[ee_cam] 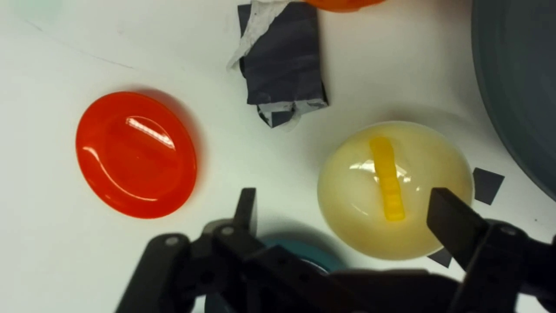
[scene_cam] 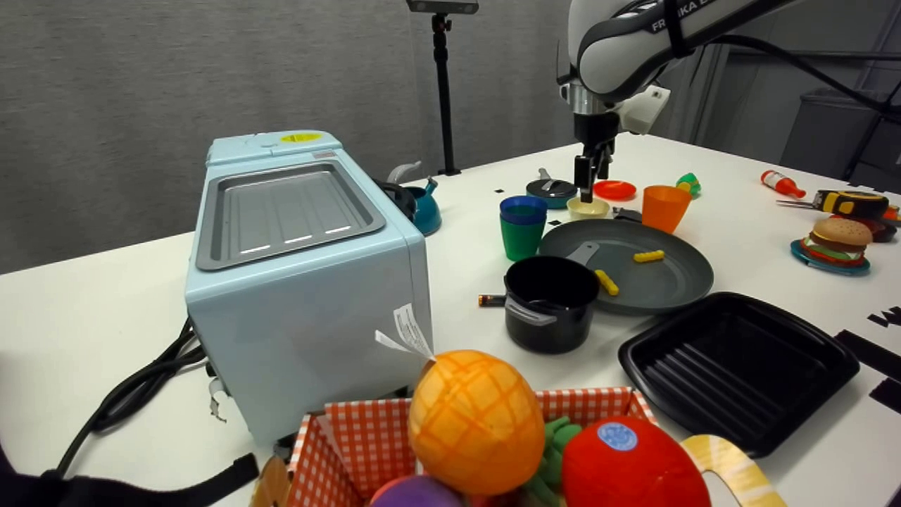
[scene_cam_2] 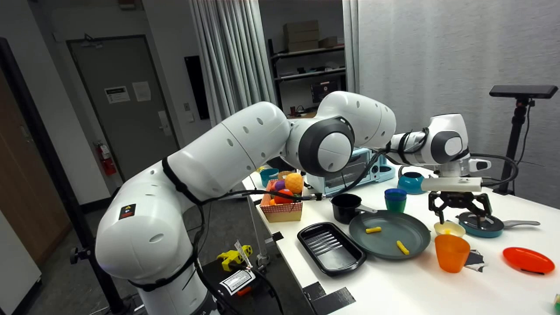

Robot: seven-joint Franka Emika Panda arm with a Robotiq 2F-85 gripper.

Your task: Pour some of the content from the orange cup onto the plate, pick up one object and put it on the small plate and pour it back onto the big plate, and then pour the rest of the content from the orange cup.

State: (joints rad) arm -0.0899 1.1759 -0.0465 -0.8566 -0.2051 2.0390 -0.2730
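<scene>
My gripper (ee_cam: 343, 193) is open and empty above the small plate (ee_cam: 347, 217), its fingers apart; the right fingertip overlaps the dish's edge in the wrist view. It also shows in both exterior views (scene_cam: 595, 184) (scene_cam_2: 461, 222). One yellow stick (ee_cam: 388, 180) lies in the small plate. Two more yellow sticks (scene_cam_2: 373, 229) (scene_cam_2: 402, 247) lie on the big plate (scene_cam_2: 385, 243), a wide dark grey dish. The orange cup (scene_cam_2: 452, 253) stands upright beside the big plate and small plate; its inside is partly hidden. Only its edge shows in the wrist view (ee_cam: 345, 3).
A teal pan with lid (scene_cam_2: 481, 225) sits close to the small plate, under the gripper. A red dish (ee_cam: 136, 154) lies nearby. A blue cup stacked in a green cup (scene_cam: 523, 236), a black pot (scene_cam: 552, 317) and a black tray (scene_cam: 739, 366) stand around the big plate.
</scene>
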